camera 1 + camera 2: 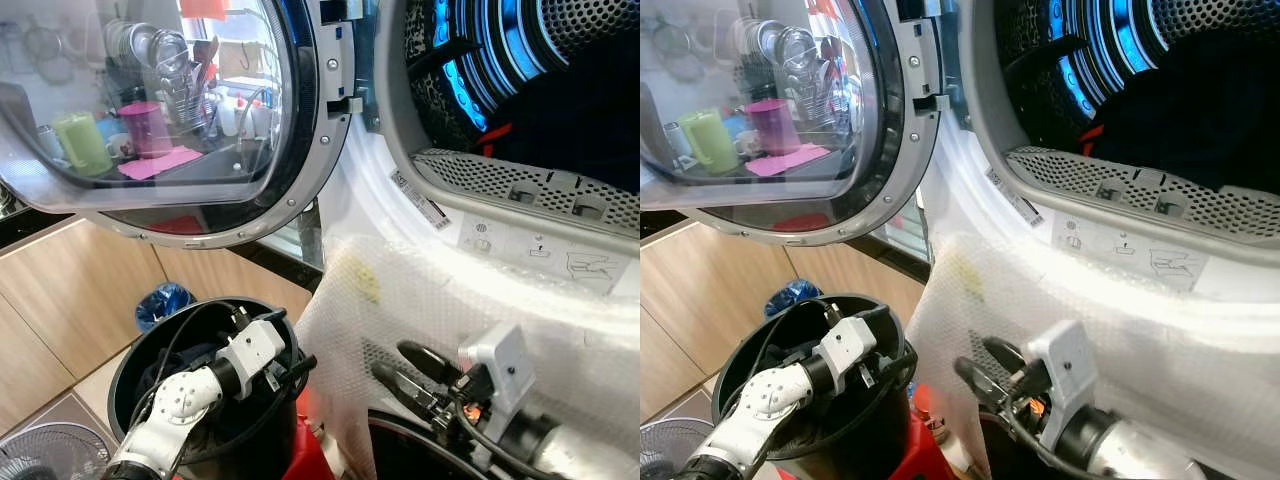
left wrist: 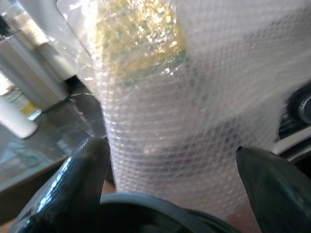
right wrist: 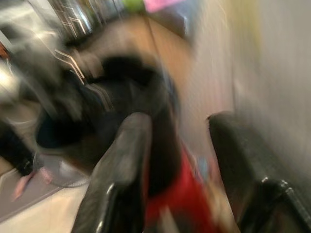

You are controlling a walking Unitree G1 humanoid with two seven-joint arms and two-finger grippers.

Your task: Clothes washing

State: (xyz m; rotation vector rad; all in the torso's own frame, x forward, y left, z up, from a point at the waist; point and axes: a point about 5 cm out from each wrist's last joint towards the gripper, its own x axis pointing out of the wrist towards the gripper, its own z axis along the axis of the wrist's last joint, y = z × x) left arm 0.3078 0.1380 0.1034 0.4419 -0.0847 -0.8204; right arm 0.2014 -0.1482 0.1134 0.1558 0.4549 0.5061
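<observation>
The washing machine's round door (image 1: 150, 110) is swung wide open to the left. Dark clothes (image 1: 580, 110) with a red bit (image 1: 495, 135) lie inside the blue-lit drum (image 1: 470, 60). A black basket (image 1: 130, 350) stands on the floor below the door, holding something dark. My left gripper (image 1: 293, 368) hangs open over the basket's right rim, facing the bubble wrap (image 2: 184, 126). Low in front of the machine, my right gripper (image 1: 393, 362) is open with nothing between its fingers. The right wrist view is blurred.
Bubble wrap (image 1: 400, 290) covers the machine's front below the drum opening. A red object (image 1: 305, 450) sits beside the basket. Wooden cabinets (image 1: 60, 290) line the left, with a blue bag (image 1: 160, 300) and a fan (image 1: 40, 455) on the floor.
</observation>
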